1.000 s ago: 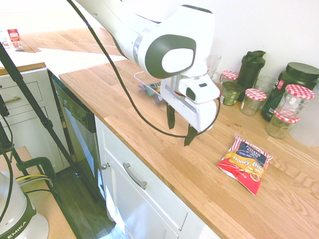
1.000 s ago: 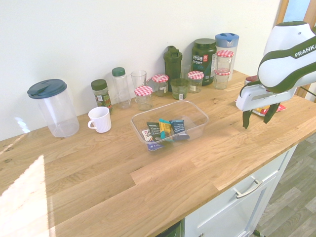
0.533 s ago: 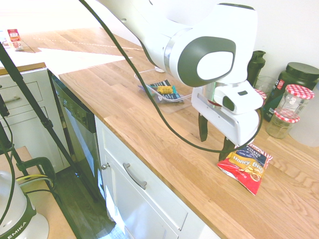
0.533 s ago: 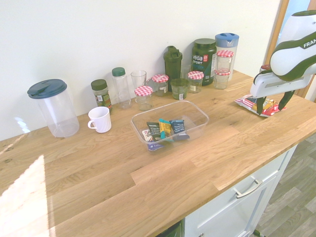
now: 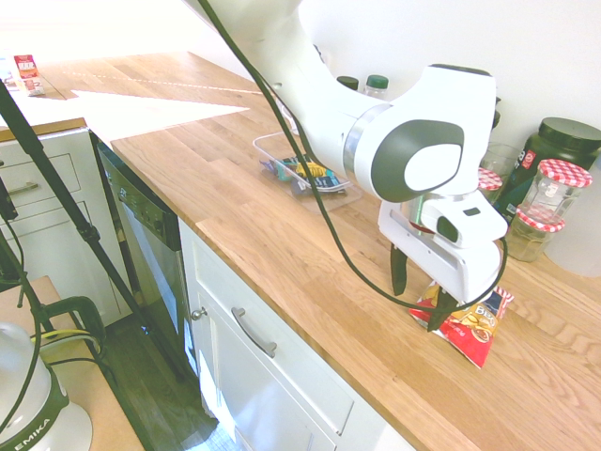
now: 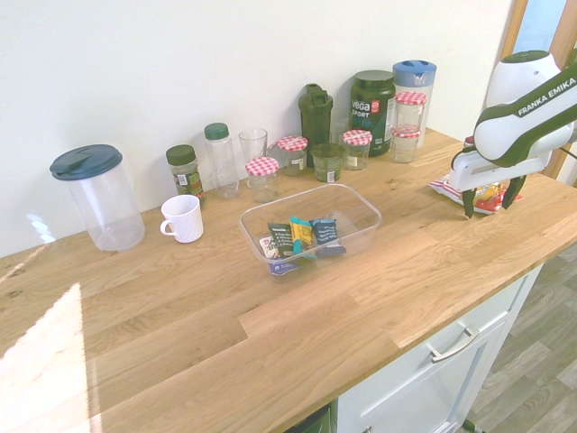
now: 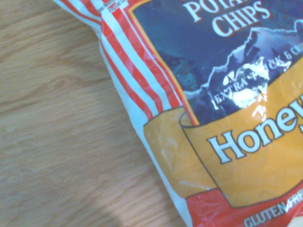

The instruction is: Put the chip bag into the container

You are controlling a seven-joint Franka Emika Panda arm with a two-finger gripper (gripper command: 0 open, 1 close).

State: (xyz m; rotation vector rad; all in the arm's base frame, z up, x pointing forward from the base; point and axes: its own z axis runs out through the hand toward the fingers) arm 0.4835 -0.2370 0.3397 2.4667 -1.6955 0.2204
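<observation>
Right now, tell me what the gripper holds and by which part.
Nothing is held. The gripper is open, its fingers straddling the chip bag, which lies flat on the counter.

Standing along the white wall on the oak wooden countertop [image 6: 180,307]: clear plastic pitcher with dark blue lid [image 6: 96,198], white ceramic mug [image 6: 184,218], green-capped spice jar [image 6: 184,171], clear bottle with green cap [image 6: 219,160], plain drinking glass [image 6: 253,146]. Sitting further along: glass jars with red-checked lids [image 6: 263,178], dark green shaker bottle [image 6: 316,115], big dark green supplement tub [image 6: 372,99], tall clear jar with blue lid [image 6: 413,95]. Hanging below the counter edge: white cabinet drawers with metal handles [image 5: 254,333].
</observation>
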